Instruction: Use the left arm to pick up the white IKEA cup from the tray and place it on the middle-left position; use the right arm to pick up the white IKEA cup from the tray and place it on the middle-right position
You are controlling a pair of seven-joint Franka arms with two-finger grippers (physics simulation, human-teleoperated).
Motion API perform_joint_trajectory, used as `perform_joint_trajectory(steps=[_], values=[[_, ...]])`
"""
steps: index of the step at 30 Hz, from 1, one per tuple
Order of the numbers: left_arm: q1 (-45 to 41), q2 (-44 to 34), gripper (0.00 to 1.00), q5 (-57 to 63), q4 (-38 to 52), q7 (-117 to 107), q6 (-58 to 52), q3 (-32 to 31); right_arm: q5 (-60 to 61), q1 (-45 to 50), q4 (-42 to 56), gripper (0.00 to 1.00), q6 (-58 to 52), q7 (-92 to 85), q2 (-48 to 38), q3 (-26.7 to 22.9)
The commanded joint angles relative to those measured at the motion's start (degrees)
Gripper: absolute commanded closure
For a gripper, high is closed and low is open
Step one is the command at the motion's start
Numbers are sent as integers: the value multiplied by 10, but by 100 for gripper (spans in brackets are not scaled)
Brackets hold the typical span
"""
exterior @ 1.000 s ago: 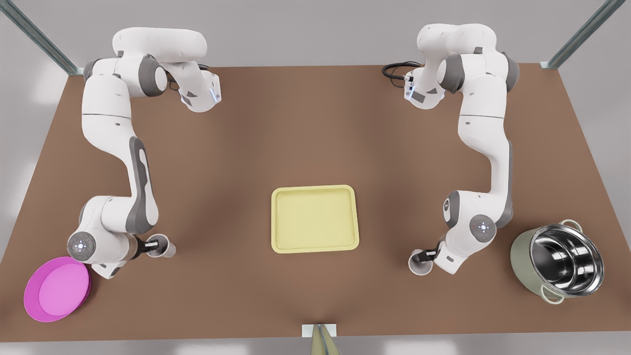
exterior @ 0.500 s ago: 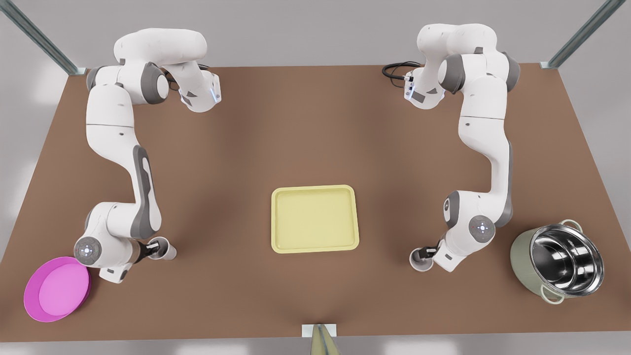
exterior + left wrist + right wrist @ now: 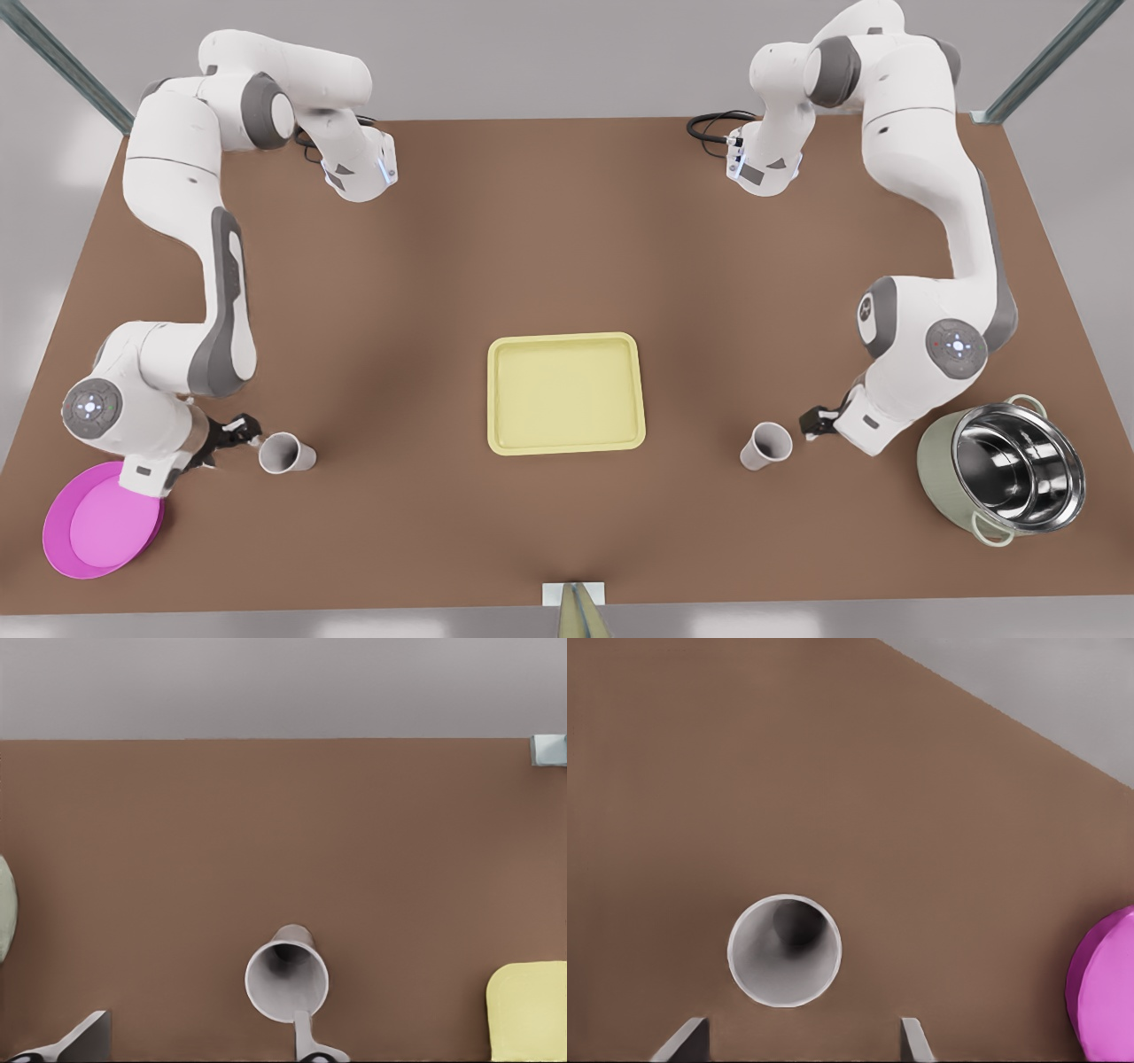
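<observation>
Two cups out on the table

My left gripper (image 3: 811, 420) is spread wide, just beside the first white cup (image 3: 766, 445). My right gripper (image 3: 241, 432) is spread wide too, beside the second white cup (image 3: 285, 454). The yellow tray (image 3: 567, 342) lies between the cups

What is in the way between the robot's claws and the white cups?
Nothing visible. The left gripper, open, sits right beside its cup on the bare table. The right gripper, also open, faces its cup likewise. The tray lies apart, between the cups.
</observation>
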Motion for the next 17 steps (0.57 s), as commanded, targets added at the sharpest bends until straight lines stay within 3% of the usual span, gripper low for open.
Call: perform_joint_trajectory(steps=[1,2,4,6,8,10,17], values=[[0,-5,0,4,34,28,-148,-1,3,1,0,8,-111,-20,-56,4],[0,-5,0,3,38,28,-152,0,5,1,0,0,-143,52,-92,6],[1,-6,0,0,39,30,-152,3,68,-17,0,0,-95,174,-91,4],[15,-88,0,-29,12,74,-193,5,55,-11,0,0,-93,229,-93,9],[18,-219,0,-22,-192,109,-36,4,39,43,0,0,-138,341,-111,23],[19,-212,0,-22,-187,107,-49,6,3,121,-1,0,-142,448,-124,22],[17,-191,0,-23,-148,110,-48,5,3,120,-5,0,-152,418,-130,17]])
